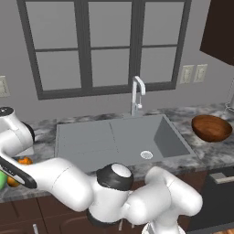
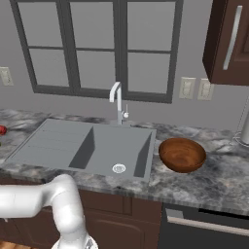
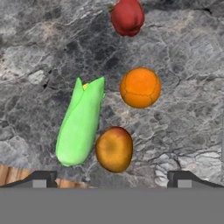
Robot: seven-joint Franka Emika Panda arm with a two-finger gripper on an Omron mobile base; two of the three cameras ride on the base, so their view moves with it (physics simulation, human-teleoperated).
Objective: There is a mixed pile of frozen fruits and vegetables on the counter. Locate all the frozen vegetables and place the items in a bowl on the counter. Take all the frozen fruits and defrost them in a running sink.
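In the hand view my gripper point(image 3: 111, 181) is open and hovers over the mixed pile on the grey marbled counter point(image 3: 183, 127), holding nothing. The green pointed frozen vegetable point(image 3: 81, 127) lies left of centre. A brownish orange ball point(image 3: 114, 148) touches its lower end, closest to my fingertips point(image 3: 40, 178). A bright orange ball point(image 3: 140, 87) sits farther off and a red ball point(image 3: 127, 16) beyond it. The wooden bowl point(image 1: 211, 129) point(image 2: 182, 154) stands empty right of the sink point(image 1: 84, 139) point(image 2: 53, 141). The pile's orange balls point(image 1: 25, 161) show at the far left of the left base view.
A pale gooseneck tap point(image 1: 137, 93) point(image 2: 116, 102) rises behind the sink, under the window. The counter's front edge runs just below the pile, with wood floor point(image 3: 13, 175) beyond it. My white arm point(image 1: 68, 176) stretches left across the counter front. Dark cabinets point(image 2: 121, 214) sit beneath.
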